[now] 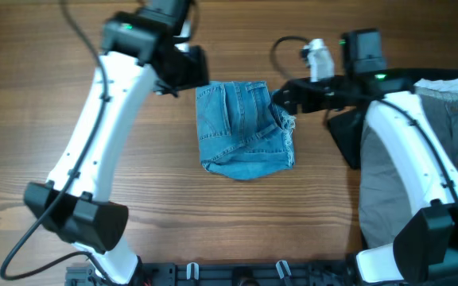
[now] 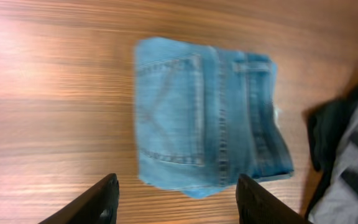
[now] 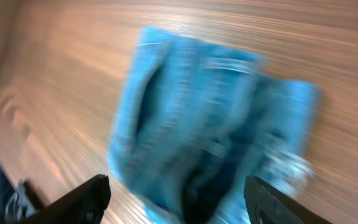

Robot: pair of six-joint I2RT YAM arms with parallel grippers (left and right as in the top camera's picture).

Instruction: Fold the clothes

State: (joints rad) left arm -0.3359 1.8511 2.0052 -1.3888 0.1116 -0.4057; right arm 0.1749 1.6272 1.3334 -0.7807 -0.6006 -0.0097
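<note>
The light blue denim jeans (image 1: 243,129) lie folded into a small square bundle in the middle of the wooden table, a back pocket facing up. They also show in the left wrist view (image 2: 207,115) and, blurred, in the right wrist view (image 3: 210,124). My left gripper (image 1: 188,70) is open and empty just left of the bundle's far corner; its fingers (image 2: 178,202) hover over bare wood near the bundle's edge. My right gripper (image 1: 283,99) is open and empty at the bundle's right far corner, its fingers (image 3: 176,199) spread wide above the denim.
A grey garment (image 1: 444,143) lies in a heap at the right edge of the table, with a black garment (image 1: 347,135) beside it. Both show at the right of the left wrist view (image 2: 347,155).
</note>
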